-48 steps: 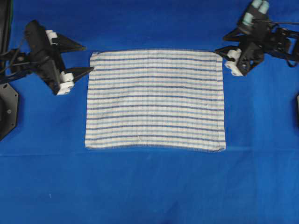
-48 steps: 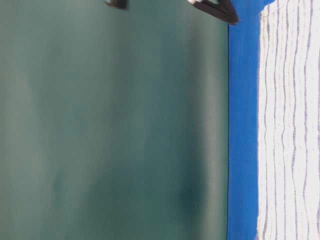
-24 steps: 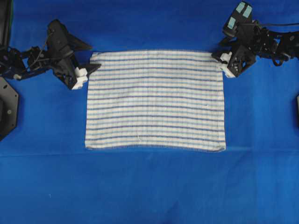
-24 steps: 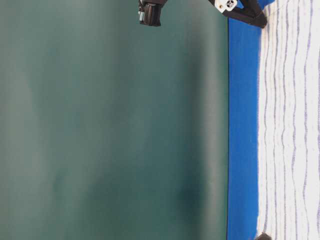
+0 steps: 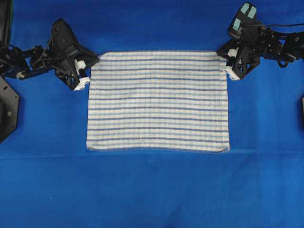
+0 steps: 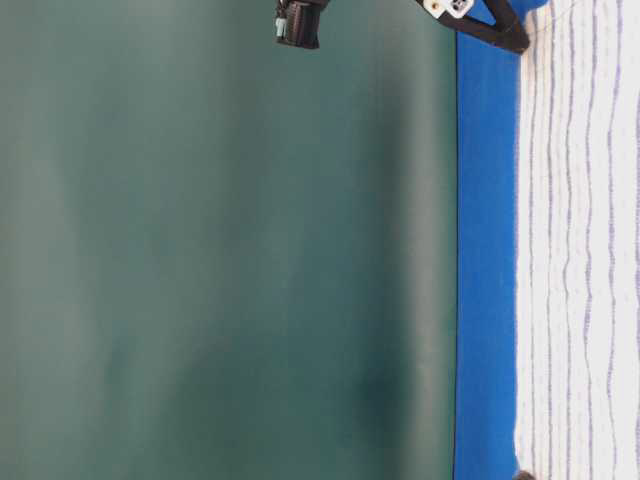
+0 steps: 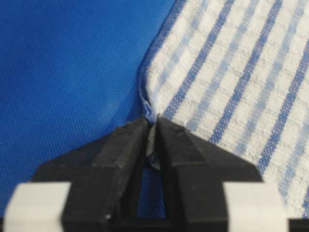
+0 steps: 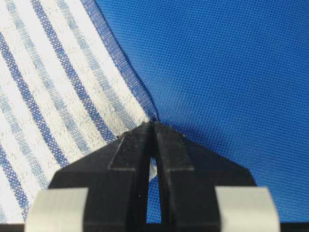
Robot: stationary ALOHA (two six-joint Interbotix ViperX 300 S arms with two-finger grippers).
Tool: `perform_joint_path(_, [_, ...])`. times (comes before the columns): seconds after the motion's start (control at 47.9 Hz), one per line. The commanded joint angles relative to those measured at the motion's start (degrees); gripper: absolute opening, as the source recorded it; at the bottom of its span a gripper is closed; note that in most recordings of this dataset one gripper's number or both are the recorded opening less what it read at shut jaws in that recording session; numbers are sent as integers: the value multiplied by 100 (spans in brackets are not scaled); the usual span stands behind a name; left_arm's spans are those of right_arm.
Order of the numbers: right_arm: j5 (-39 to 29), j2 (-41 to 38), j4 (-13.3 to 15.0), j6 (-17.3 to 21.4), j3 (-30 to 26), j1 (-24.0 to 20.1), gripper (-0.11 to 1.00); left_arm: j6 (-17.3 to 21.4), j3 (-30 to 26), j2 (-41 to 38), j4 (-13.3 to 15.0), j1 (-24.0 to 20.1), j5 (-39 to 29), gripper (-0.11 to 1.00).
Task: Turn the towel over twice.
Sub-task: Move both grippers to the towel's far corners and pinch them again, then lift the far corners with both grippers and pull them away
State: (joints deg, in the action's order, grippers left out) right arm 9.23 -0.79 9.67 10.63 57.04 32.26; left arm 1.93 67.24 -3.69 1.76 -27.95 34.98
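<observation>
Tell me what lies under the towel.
The towel lies flat on the blue table covering, which shows on all sides of it. Whatever is beneath its middle is covered. Both the left gripper and right gripper pinch its far corners.

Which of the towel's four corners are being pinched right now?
The two far corners of the towel: the left gripper is shut on one, the right gripper on the other. The two near corners lie flat and untouched.
</observation>
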Motion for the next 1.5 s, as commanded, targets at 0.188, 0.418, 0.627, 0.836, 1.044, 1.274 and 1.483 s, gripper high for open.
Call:
perform_joint_path(0.188, [-9,62,9,0,-18,26,3,18,-9,62,0,0,-35,4])
perform_joint_path(0.418, [-9,308,9,9,-53,185,3,88,-132,439,0,-26,-308,4])
perform_joint_path(0.627, [-53,905,18,-9,-149,563,3,527,-422,1336,0,-308,-1028,4])
perform_joint_path(0.836, [-448,1758,123,-123,-431,800,3,1090,-765,2417,0,-642,-1626,4])
perform_joint_path(1.044, [-1248,2628,185,-308,-932,817,3,1099,-984,3375,0,-888,-1837,4])
perform_joint_path(1.274, [-1925,3287,193,-439,-1415,791,3,1099,-1028,4069,0,-888,-1854,4])
perform_joint_path(1.483, [-2241,3533,272,-439,-1591,677,3,1090,-1020,4368,0,-853,-1854,4])
